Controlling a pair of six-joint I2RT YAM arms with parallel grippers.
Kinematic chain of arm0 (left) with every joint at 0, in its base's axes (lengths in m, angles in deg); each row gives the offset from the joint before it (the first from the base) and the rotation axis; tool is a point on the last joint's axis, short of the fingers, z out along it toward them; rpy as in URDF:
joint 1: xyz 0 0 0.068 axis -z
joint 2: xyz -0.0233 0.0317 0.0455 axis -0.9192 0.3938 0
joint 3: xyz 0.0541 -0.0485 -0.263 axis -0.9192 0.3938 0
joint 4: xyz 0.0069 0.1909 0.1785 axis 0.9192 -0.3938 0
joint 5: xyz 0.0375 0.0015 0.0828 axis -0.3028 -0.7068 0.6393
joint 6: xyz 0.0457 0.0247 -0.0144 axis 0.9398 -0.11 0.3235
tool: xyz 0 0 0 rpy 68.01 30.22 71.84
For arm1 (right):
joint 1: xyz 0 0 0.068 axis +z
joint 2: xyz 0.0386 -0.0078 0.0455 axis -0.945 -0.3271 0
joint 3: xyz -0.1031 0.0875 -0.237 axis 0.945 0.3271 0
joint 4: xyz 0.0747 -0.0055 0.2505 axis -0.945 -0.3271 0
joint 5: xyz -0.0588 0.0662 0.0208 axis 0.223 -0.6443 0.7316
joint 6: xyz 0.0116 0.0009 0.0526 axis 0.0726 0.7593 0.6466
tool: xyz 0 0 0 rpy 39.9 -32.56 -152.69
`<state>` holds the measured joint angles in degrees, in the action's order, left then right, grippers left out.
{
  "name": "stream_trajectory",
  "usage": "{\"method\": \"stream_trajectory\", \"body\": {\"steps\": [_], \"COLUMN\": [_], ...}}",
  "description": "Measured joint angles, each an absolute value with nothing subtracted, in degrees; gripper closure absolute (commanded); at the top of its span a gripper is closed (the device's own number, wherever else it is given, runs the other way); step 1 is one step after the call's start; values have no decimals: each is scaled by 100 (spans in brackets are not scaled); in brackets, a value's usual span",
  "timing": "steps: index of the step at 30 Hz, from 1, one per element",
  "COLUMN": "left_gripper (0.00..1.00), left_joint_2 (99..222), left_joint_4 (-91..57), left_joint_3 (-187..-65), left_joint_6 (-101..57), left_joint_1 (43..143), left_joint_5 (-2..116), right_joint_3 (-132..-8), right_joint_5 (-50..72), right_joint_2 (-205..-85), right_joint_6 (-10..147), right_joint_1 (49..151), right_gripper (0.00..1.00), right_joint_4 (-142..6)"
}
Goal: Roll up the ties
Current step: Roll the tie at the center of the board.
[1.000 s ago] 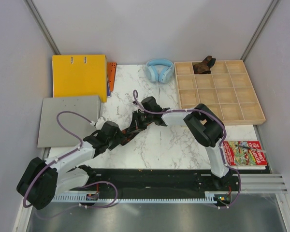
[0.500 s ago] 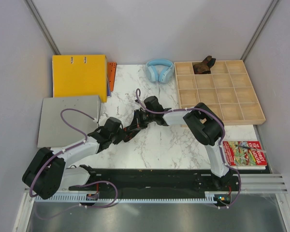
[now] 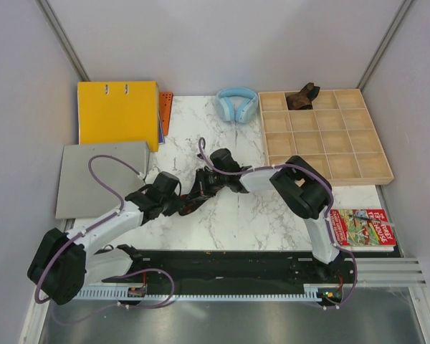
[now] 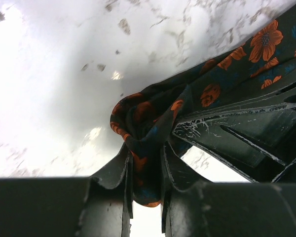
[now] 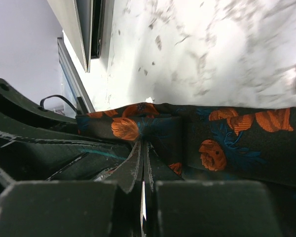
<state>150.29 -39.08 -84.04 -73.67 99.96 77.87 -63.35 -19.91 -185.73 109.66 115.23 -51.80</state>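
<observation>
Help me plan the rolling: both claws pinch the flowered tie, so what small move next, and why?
Probably rotate the left claw to wind the tie over itself, right claw holding. Both are shut on a small fold, and the rest of the strip lies unrolled.

Left arm (image 3: pixel 104 228): elbow folded back at near left, forearm stretched far-right toward mid-bench (image 3: pixel 258 215). Right arm (image 3: pixel 301 190): upper link rises from the near-right base, elbow bent, forearm runs left. Both wrists sit low over the bench, with the tools just beside each other at centre. Left tool (image 4: pixel 144 154): fingers nearly closed, pinching a bunched fold of the tie (image 4: pixel 153 111). Right tool (image 5: pixel 142 148): fingers pressed almost together on an edge of the same tie.
</observation>
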Motion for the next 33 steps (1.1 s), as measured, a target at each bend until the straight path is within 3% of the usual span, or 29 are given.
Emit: {"method": "stream_trajectory", "body": {"steps": [15,33], "left_gripper": [90,89], "left_joint_2": [14681,15992], "left_joint_4": [-6402,-7132], "left_joint_3": [-9350,-10391], "left_joint_6": [-6821,-6401], "left_joint_1": [10007,10378], "left_joint_5": [7717,7868], "right_joint_3": [-6145,-5946], "right_joint_5": [-1132,-722], "right_joint_2": [-18272,-18272], "right_joint_6": [11320,11713], "right_joint_1": [12384,12819], "right_gripper": [100,100], "right_joint_4": [-5361,-5503]}}
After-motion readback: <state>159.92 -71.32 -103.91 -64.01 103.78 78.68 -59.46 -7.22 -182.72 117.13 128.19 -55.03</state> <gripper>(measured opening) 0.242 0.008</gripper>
